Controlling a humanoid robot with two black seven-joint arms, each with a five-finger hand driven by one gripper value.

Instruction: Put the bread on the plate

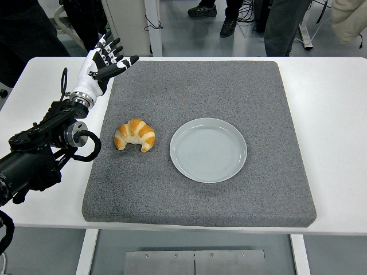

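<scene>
A golden croissant [135, 135] lies on the grey foam mat [200, 86], left of centre. A pale grey-blue plate [208, 149] sits bare just to its right, a small gap between them. My left hand [106, 61] hovers over the mat's far left corner, well behind the croissant, fingers spread and holding nothing. Its black arm [40, 149] comes in from the left edge. The right arm does not show.
The mat covers most of the white table [335, 114]. Beyond the table's far edge stand people's legs and shoes [229, 17], along with furniture legs and cables on the floor.
</scene>
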